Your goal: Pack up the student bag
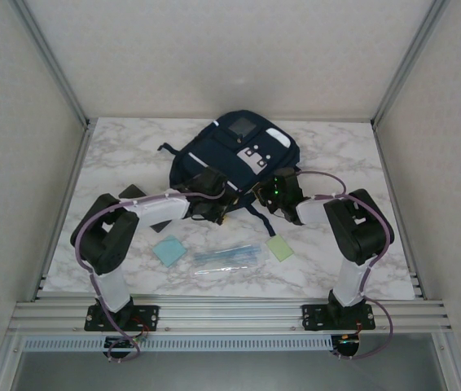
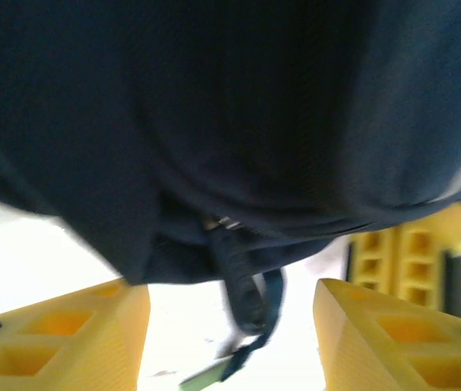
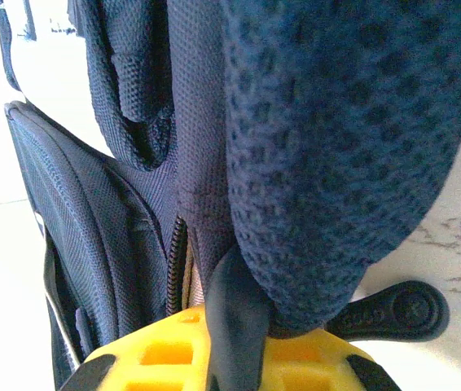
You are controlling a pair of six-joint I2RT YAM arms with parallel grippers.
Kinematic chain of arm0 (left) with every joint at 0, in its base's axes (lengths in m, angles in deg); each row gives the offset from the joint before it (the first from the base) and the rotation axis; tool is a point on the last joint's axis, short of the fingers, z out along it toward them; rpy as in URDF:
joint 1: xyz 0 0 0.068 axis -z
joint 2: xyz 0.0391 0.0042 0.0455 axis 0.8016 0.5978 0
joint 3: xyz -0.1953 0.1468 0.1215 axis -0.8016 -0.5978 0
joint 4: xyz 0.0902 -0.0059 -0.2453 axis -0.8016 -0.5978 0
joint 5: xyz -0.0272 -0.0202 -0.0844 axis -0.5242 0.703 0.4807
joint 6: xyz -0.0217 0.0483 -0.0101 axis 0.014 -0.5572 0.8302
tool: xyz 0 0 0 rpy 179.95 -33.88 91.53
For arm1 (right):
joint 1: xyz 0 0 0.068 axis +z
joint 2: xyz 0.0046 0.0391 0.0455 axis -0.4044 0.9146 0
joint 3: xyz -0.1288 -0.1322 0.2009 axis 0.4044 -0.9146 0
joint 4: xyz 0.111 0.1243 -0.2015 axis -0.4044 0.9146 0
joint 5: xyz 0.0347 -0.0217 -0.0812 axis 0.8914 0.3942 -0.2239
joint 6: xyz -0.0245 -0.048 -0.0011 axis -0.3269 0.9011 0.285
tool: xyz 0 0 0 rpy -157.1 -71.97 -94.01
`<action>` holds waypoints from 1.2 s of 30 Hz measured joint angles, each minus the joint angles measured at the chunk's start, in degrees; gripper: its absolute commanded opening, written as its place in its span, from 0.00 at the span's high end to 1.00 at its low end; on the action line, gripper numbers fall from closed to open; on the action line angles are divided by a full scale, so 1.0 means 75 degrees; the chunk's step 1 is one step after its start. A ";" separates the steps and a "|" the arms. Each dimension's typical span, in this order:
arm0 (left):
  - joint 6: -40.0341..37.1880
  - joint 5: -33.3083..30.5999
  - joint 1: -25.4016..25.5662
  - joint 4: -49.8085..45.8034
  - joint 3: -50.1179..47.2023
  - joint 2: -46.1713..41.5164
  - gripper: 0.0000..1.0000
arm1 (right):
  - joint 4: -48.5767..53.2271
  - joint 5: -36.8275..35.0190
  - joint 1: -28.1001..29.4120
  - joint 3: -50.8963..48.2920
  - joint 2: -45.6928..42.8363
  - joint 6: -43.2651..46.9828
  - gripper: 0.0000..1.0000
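The student bag [image 1: 232, 145], dark navy with white and grey patches, lies at the back middle of the marble table. My left gripper [image 1: 212, 205] is at its near edge on the left. In the left wrist view it [image 2: 230, 342] is open, its yellow fingers [image 2: 76, 334] wide apart below the bag's fabric [image 2: 230, 122], and a dark pull strap [image 2: 247, 285] hangs beyond the gap. My right gripper [image 1: 273, 198] is at the bag's near edge on the right. In the right wrist view it [image 3: 243, 330] is shut on a fold of the bag's dark fabric beside a zipper [image 3: 173, 261].
On the table [image 1: 353, 155] in front of the bag lie a light blue pad [image 1: 169, 250], a clear pouch of pens [image 1: 226, 257] and a green pad [image 1: 279, 248]. A black flat item [image 1: 133, 193] lies by the left arm. Metal frame posts and walls ring the table.
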 measured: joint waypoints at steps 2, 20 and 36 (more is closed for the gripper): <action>0.0219 -0.0052 -0.0055 0.0248 -0.0012 0.0000 0.49 | 0.0000 0.0000 0.0000 0.0000 0.0000 0.0000 1.00; 0.0711 0.0079 -0.0119 0.0612 -0.0376 0.0073 1.00 | 0.0020 -0.0038 0.0000 0.0000 0.0000 0.0079 1.00; -0.4721 0.1489 -0.0973 -0.3159 0.1874 0.0463 1.00 | 0.0944 0.0289 -0.0041 0.0358 -0.0119 0.1207 1.00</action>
